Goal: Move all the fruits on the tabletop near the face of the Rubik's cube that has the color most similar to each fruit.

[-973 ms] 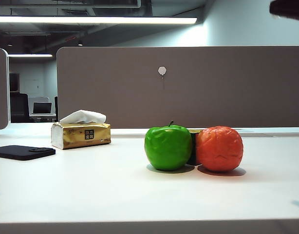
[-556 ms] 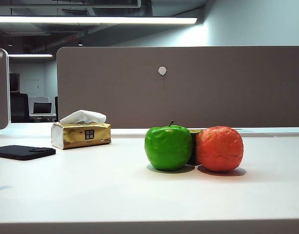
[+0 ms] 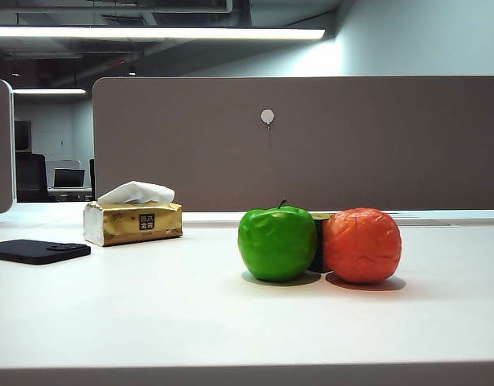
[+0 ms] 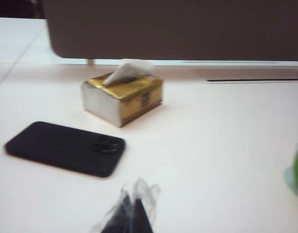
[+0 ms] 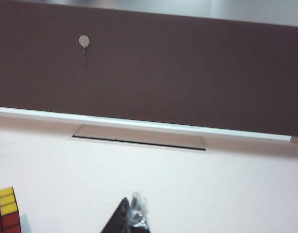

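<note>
At centre-right of the exterior frame the green apple and orange flank the Rubik's cube; left gripper and right gripper look pinched shut, empty, so we judge placement done—retract clear without nudging either.

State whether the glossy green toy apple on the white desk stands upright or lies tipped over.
Upright: the glossy green toy apple sits on the white desk, its dark stem pointing up. Neither gripper touches it.

Green apple, orange-red orange
</note>
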